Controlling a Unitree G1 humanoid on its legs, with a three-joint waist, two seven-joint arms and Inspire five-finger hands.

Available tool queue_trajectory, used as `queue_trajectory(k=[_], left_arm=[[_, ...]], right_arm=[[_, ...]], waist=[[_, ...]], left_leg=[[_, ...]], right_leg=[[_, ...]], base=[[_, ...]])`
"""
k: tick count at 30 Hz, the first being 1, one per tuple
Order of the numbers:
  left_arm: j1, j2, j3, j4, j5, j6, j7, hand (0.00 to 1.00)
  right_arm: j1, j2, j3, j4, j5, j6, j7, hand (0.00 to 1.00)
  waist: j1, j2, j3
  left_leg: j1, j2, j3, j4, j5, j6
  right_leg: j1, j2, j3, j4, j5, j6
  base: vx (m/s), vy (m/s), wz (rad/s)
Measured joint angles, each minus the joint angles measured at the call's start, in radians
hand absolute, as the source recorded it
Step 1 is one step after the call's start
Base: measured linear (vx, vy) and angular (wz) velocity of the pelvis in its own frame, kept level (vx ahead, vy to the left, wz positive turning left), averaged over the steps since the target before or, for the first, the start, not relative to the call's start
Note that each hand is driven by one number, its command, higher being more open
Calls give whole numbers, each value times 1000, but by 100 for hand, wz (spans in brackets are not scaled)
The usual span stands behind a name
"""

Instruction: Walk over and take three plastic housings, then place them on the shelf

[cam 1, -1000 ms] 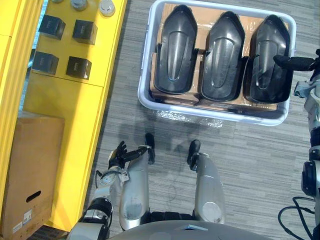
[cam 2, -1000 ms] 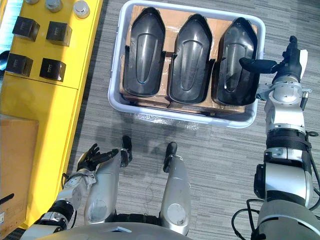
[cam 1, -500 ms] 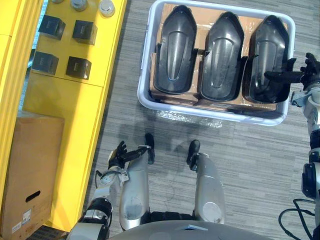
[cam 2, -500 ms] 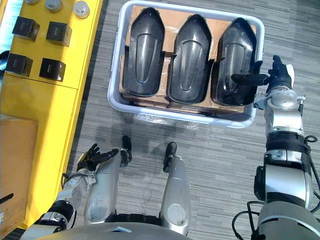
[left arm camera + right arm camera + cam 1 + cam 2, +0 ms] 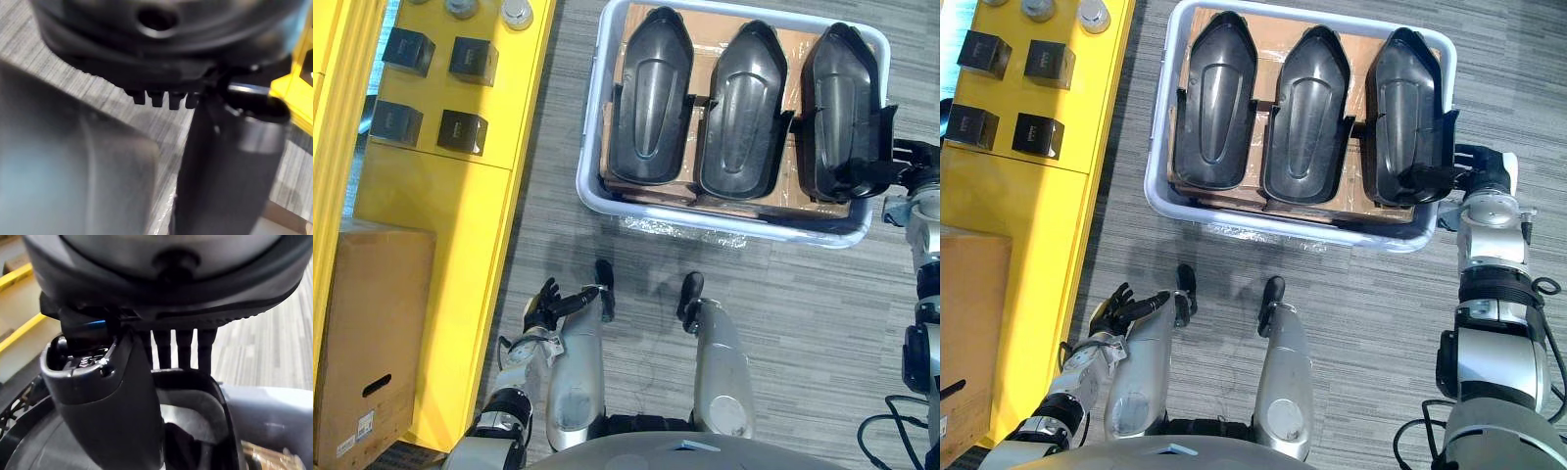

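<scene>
The right hand (image 5: 1474, 166) sits at the lower right corner of the rightmost housing (image 5: 1410, 108), which lies in the tub (image 5: 1234, 213) at the upper middle of the frame. A hold on that one corner would likely let the long shell swing, catch the middle housing (image 5: 1304, 108) just beside it or the tub wall, and slip. The right hand's fingers and thumb are closing on the housing's rim; the left hand (image 5: 546, 302) hangs relaxed and empty at lower left.

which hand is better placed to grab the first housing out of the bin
Right. The right hand is at the near end of the rightmost housing in the bin. The left hand hangs open and low beside the yellow shelf, well away from the bin.
</scene>
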Motion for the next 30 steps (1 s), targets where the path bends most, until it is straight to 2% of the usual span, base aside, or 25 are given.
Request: queue_trajectory(k=[6,14,18,23,26,28,30], left_arm=[[0,3,9,-4,-79,4,6,100],[4,-1,17,-31,-97,-6,45,100],[23,-10,17,-58,-112,-27,69,100],[96,-23,9,-169,-112,-72,105,100],[138,-22,9,-281,-108,-84,153,100],[196,-19,22,-367,-94,-67,206,100],[235,-20,38,-416,-46,-46,239,100]], right_arm=[[28,33,3,-6,17,-9,9,0],[34,68,-13,-10,34,6,-103,0],[80,79,-25,-81,52,6,-179,0],[210,114,-137,-309,45,-48,-318,0],[351,148,-219,-541,-10,-91,-390,0],[462,241,-258,-704,-44,-143,-441,0],[518,288,-259,-778,-82,-165,-458,0]], waist=[[0,-3,-1],[9,-5,-2],[13,-6,-2],[4,-9,-3],[0,-17,-9],[-16,-38,-91],[-31,-48,-143]], left_leg=[[-19,1,-20,6,6,-9],[-30,3,-36,29,8,-10],[-7,3,-33,24,9,-9],[86,-1,-16,-35,17,-13],[168,-7,-1,-99,30,-23],[214,-14,3,-173,47,-34],[269,-15,6,-231,58,-40]], right_leg=[[-15,-2,-22,27,-16,-12],[-14,-3,-33,41,-20,-16],[7,-3,-33,37,-19,-16],[89,-1,-31,-12,-14,-9],[155,1,-29,-53,-11,-6],[190,7,-33,-110,-5,-5],[249,19,-41,-172,11,-3]], base=[[14,-47,8],[-20,-10,4],[0,0,0],[33,-14,-3],[83,-31,-6],[155,-41,-1],[227,-32,-4]])
